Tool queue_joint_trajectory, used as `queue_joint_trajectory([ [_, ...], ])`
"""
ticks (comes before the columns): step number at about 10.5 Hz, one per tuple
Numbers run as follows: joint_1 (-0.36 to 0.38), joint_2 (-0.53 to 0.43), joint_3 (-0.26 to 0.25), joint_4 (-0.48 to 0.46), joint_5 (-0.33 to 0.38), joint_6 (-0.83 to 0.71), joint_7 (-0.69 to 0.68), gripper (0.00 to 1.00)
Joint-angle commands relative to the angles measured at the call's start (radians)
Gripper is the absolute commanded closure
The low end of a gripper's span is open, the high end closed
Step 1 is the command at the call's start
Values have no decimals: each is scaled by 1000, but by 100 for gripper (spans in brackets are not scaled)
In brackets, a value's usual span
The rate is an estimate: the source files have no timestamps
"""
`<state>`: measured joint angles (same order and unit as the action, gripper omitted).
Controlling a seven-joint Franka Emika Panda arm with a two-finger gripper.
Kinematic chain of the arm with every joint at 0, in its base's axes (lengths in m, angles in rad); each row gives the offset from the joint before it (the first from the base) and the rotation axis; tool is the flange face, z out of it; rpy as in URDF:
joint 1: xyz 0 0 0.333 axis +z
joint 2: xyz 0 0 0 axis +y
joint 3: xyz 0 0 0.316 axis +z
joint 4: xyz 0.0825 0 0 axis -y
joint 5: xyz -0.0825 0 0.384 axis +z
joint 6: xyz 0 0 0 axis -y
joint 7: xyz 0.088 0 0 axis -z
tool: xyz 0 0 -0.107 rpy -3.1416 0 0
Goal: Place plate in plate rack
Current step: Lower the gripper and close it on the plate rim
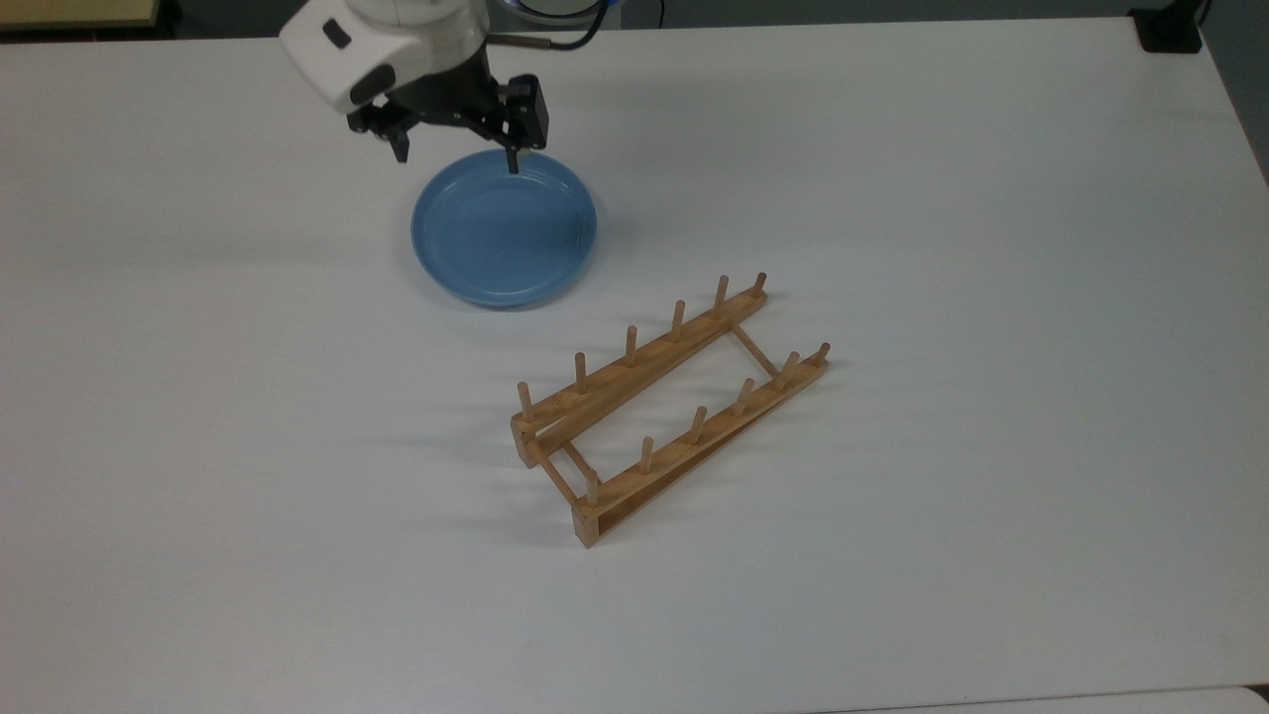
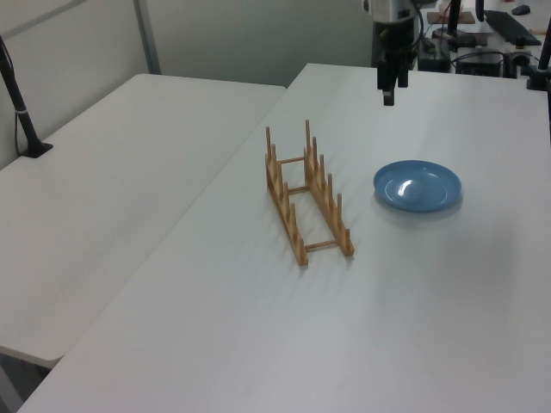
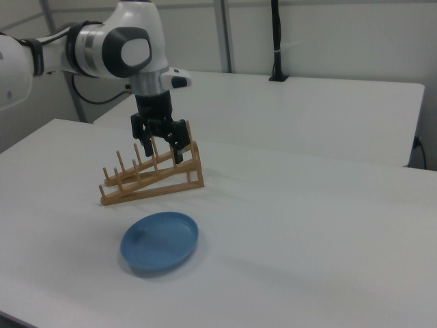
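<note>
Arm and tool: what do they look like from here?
The arm is glossy white with rounded joints, a dark grey round cap and black bands. A black cable trails behind it. The tool is black with two slim fingers.

The plate [image 1: 505, 228] is light blue all over, plain and shiny, with no pattern on it. The plate rack [image 1: 669, 407] is light brown wood, and the table [image 1: 942, 198] under them is plain white. The gripper [image 1: 456, 159] is black, and the arm [image 1: 382, 45] above it is white with dark bands.
</note>
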<state>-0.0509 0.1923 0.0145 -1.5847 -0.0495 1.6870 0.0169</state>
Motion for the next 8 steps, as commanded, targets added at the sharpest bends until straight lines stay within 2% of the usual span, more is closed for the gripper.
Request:
queue_joint_trajectory([
  [1, 5, 39, -4, -14, -10, 29, -133, 0],
  [5, -55, 108, -7, -21, 28, 26, -348, 0],
  [8, -58, 208, -28, -35, 19, 46, -454, 3],
])
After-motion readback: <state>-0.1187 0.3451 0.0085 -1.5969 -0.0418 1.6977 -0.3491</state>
